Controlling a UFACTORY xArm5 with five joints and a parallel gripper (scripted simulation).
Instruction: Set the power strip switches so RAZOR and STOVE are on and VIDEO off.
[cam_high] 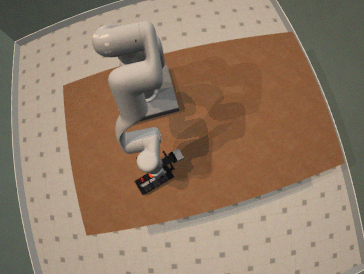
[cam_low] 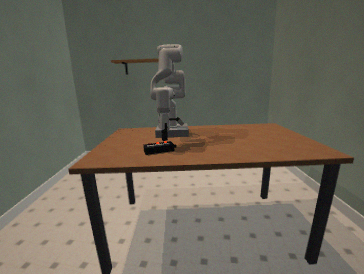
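On the brown table (cam_low: 260, 147) the white arm (cam_low: 167, 80) reaches down, and its pincer (cam_low: 165, 134), clenched tight and holding nothing, stands just over the black power strip (cam_low: 160, 147) lying flat directly below it.

Only the arm (cam_high: 131, 95) overhangs the power strip (cam_low: 159, 147); bare table (cam_low: 260, 145) lies to its right.
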